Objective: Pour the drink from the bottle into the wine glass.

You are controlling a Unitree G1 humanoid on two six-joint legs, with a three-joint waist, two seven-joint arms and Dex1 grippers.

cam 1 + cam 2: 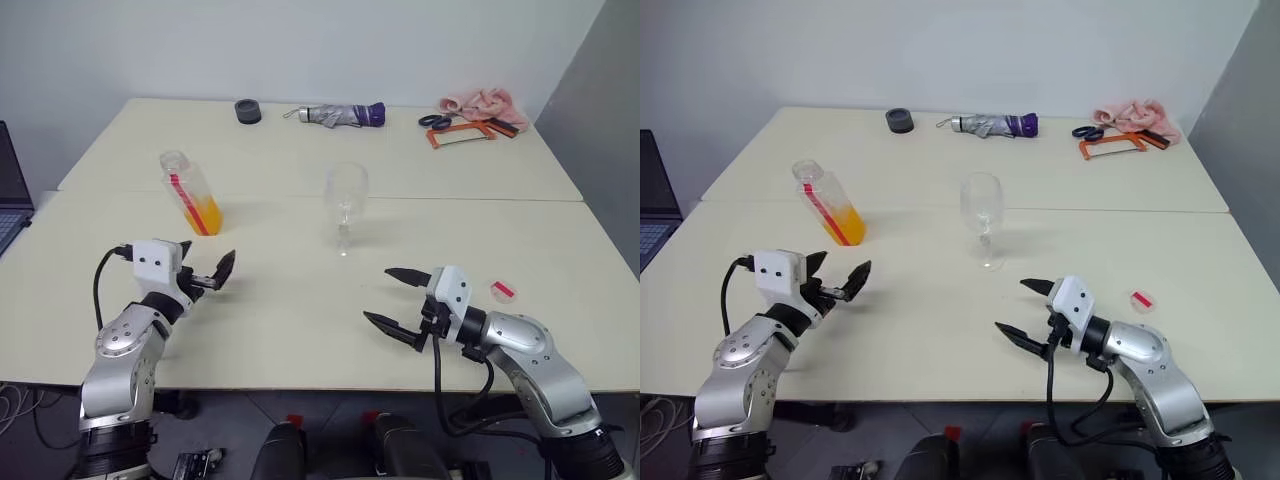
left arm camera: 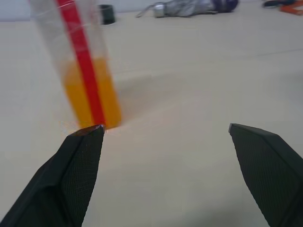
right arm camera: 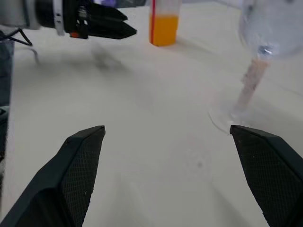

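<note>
Both hands — left hand (image 1: 213, 272), right hand (image 1: 393, 298) — wide apart, empty, bottle (image 1: 190, 193) uncapped

The near edge of the table (image 1: 300, 330) is bare, so both hands have free room there. The left hand (image 1: 212, 272), with its fingers spread, has an open path ahead to the bottle (image 1: 192, 195); nothing stands between them. The right hand (image 1: 392, 297), also spread, has a free way to the wine glass (image 1: 345, 205). Between the bottle and the glass there is a wide empty strip. A small red-and-white cap (image 1: 502, 290) lies just beside the right arm. The black round object (image 1: 248, 111), umbrella (image 1: 340, 115), scissors (image 1: 436, 121) and pink cloth (image 1: 482, 102) lie along the far edge, well apart.
</note>
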